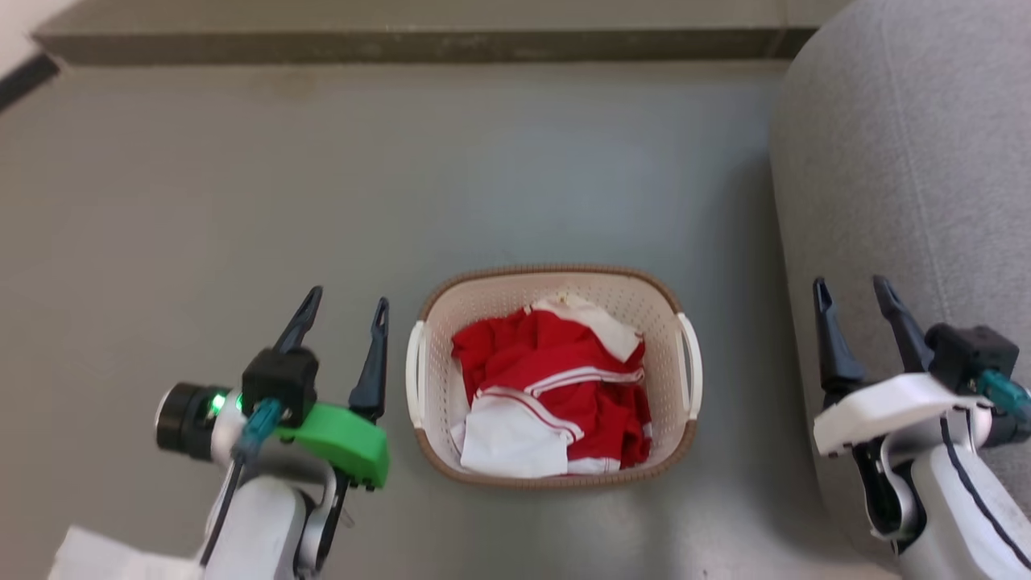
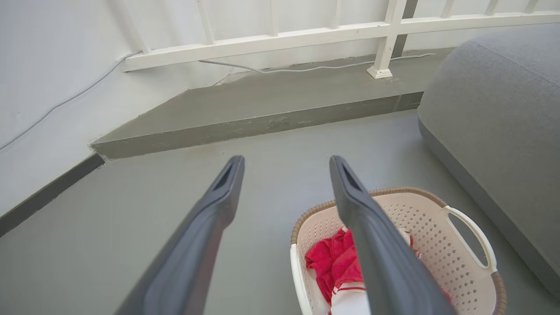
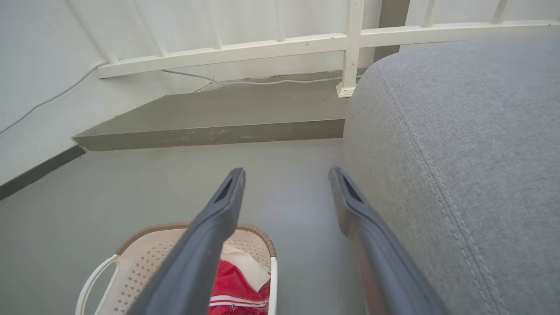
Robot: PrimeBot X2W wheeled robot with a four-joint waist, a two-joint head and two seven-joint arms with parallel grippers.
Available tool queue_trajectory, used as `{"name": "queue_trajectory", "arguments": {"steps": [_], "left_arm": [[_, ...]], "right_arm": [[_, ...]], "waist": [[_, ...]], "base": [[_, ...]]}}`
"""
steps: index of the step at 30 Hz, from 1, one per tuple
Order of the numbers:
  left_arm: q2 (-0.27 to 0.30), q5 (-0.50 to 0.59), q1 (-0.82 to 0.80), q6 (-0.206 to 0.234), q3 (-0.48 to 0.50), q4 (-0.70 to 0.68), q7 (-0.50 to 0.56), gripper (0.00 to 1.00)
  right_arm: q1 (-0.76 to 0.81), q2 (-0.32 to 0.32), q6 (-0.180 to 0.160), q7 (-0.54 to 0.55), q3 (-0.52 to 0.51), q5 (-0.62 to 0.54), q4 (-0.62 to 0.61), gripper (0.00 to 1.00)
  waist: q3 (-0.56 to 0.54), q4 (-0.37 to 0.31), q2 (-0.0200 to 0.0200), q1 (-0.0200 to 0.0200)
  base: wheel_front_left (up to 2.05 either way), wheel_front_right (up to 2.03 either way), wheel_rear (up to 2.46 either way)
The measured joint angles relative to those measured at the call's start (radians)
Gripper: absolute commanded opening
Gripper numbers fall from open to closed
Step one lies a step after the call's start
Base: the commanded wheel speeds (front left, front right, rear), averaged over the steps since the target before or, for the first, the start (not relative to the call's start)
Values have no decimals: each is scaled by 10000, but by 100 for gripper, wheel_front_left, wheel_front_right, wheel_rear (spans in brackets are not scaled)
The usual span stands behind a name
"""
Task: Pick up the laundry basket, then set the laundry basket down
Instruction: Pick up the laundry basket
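Left gripper at the head view's bottom, fingers spread and empty, hangs just left of the basket on the floor. Right gripper, also spread, hangs well to the basket's right, by a grey cushion.

Left wrist view: basket under the right finger, red clothes inside.

Right wrist view: basket under the left finger, cushion at right.

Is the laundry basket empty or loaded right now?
Loaded: crumpled red and white clothes lie inside the basket, covering most of its bottom.
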Motion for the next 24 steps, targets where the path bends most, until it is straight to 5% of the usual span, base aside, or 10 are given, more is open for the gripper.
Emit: {"name": "queue_trajectory", "arguments": {"steps": [24], "left_arm": [[-495,-96,-4521,-1258,-487,3254,1432,100]], "right_arm": [[-3799,184,593,493,364,-13,2010,100]], "waist": [[3399,95,0,2]], "base": [[0,0,0]]}}
